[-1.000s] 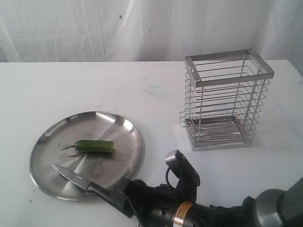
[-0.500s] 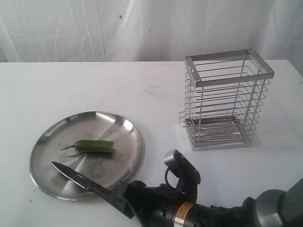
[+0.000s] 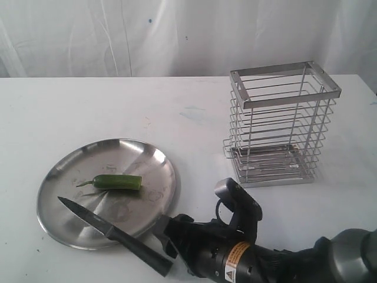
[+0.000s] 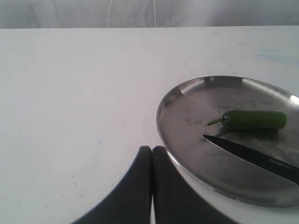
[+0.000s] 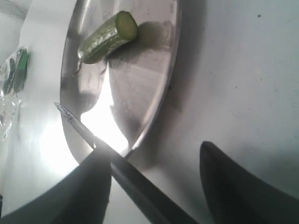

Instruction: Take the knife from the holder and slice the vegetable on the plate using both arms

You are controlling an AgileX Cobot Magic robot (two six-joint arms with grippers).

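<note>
— Where's the knife (image 3: 94,221)?
— Blade on the plate's (image 3: 150,156) front edge, handle off the rim, just beyond the right gripper's (image 5: 154,154) spread jaws. Pod (image 3: 118,182) mid-plate.
— Left gripper (image 4: 152,156)?
— Fingers pressed together.

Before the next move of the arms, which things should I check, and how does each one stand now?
1. The knife is out of the holder: ok.
2. The right gripper grips the knife: not ok; jaws open, handle lies loose just beyond them.
3. The vegetable is on the plate: ok, apart from the blade.
4. The left gripper steadies the vegetable: not ok; shut, outside the plate's rim.
5. Cutting edge faces down: cannot tell.
</note>
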